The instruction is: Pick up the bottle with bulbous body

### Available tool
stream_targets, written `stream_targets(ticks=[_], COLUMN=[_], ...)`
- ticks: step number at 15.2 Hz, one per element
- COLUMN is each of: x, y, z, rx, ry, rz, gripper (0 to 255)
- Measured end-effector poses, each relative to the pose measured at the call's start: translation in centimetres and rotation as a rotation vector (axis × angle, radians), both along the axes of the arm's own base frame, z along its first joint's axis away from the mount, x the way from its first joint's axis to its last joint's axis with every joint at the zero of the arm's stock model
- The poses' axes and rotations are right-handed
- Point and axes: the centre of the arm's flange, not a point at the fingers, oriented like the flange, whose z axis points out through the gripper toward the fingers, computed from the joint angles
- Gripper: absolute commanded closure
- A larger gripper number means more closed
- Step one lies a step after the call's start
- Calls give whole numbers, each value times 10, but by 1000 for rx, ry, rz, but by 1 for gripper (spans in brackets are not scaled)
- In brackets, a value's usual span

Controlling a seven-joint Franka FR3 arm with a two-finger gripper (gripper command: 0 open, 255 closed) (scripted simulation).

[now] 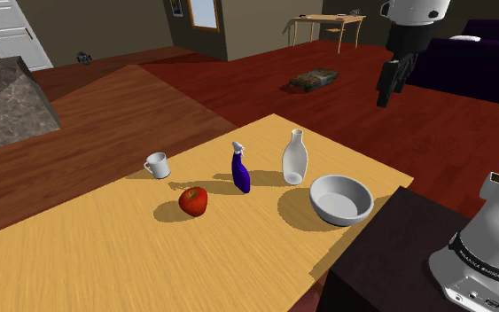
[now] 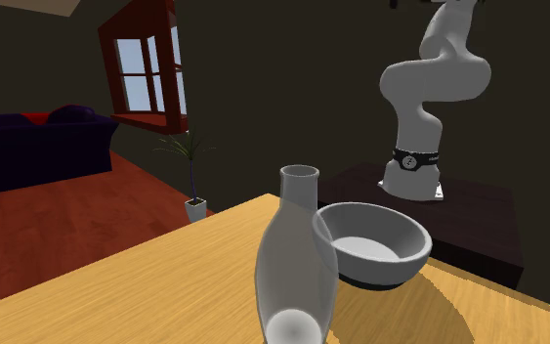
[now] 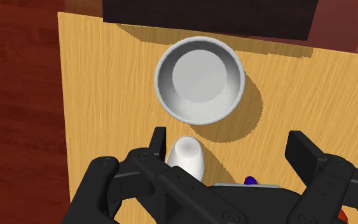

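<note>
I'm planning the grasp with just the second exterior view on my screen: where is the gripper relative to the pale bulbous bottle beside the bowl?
Observer: In the shoulder view the gripper hangs high above the table, well clear of the bottle.
Operator: Is it ready to close on something?
Observer: Yes. In the wrist view its fingers stand apart and hold nothing.
Operator: Is anything crowding the bottle's other side?
Observer: A purple spray bottle stands beside it, on the side away from the bowl, with a gap between them.
</note>
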Motion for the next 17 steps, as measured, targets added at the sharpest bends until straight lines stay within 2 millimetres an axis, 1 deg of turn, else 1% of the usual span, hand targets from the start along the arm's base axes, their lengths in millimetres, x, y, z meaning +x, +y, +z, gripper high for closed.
stream_targets(ticks=[1,3,4,6,7,9,11,12,13,17], x=[0,12,24,42,52,71,91,100,113,152], y=[0,-2,-1,-11,-11,-14,-22,-23,-28,-30], z=[0,-9,-18,-34,-44,-56,-73,-78,-85,-120], rx=[0,3,5,10,12,17,22,24,26,36], ry=[0,0,1,-1,-1,-3,-4,-6,-7,-9], rz=[0,6,11,20,25,35,45,50,56,76], gripper=[0,0,0,0,0,0,0,0,0,0])
